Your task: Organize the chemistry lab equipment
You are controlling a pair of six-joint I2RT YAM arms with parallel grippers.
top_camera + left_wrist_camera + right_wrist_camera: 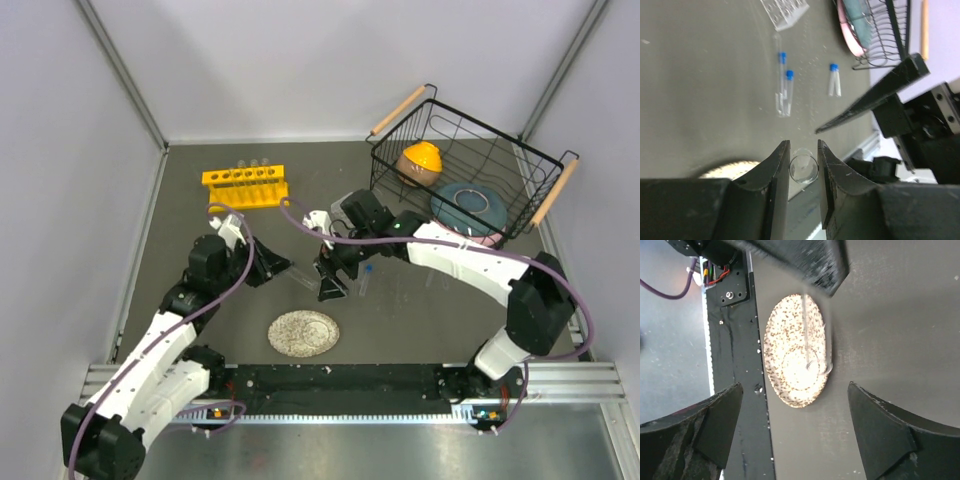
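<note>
Left claw [802,145]: closed on a clear glass tube [803,168]. In the left wrist view the tube is seen end-on, pinched between the two fingers. In the right wrist view it runs out from the left claw and hangs over the speckled plate [790,375]; whether its tip touches the plate cannot be told.

Right claw [795,386]: open wide, nothing between its fingers. It sits just beside the left claw, near the middle of the tabletop [420,310], with the plate below its gap.

Vials [786,90]: two blue-capped ones lie side by side on the tabletop, beyond the left claw. Two further vials lie apart from them, nearer the basket [470,165].

Grid rack [785,10]: clear plastic, resting on the tabletop beyond the vials, only partly in the left wrist view.

Yellow rack [245,188]: stands at the far left of the tabletop, well apart from both claws, with a few clear tubes upright in its holes. Their exact count cannot be told.

Basket: black wire, wooden handles, at the far right corner, holding crockery.
</note>
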